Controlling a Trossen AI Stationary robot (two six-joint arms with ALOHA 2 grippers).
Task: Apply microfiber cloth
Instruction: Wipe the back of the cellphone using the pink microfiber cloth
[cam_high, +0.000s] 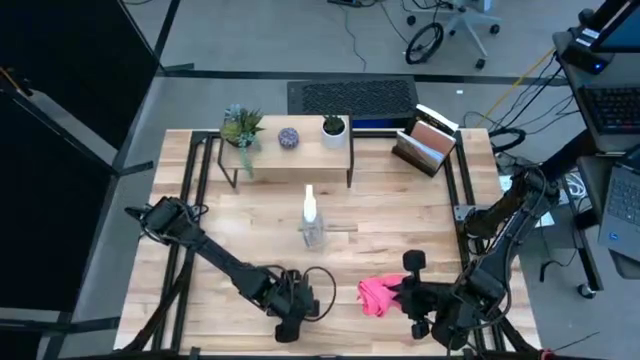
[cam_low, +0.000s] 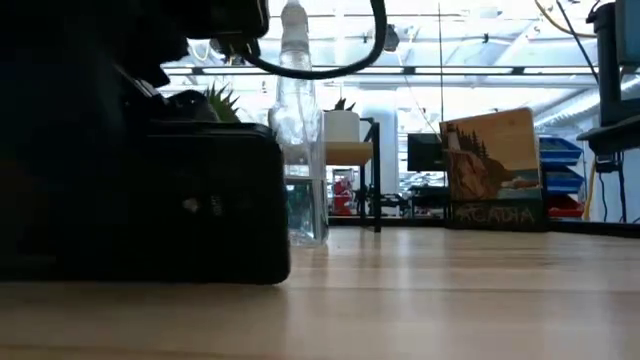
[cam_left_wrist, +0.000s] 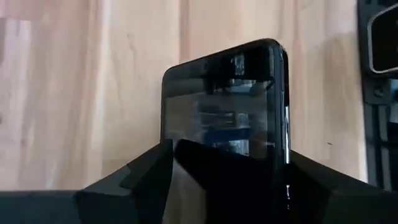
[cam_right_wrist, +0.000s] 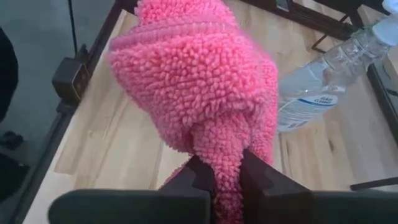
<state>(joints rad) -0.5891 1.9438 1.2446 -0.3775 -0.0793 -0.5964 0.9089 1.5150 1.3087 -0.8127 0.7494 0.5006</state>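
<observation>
Right gripper (cam_right_wrist: 227, 180) pinches microfiber cloth (cam_right_wrist: 199, 81); spray bottle (cam_high: 312, 222) upright.

Bare wood lies open between the left gripper (cam_high: 290, 318) and the right gripper (cam_high: 408, 303), the pink cloth (cam_high: 376, 294) bunched at the right one's fingers. The spray bottle (cam_high: 312, 220) stands alone mid-table, with open table (cam_high: 200, 215) on either side. A shelf (cam_high: 290, 150) with plants and a card holder (cam_high: 425, 147) block the far edge.
</observation>
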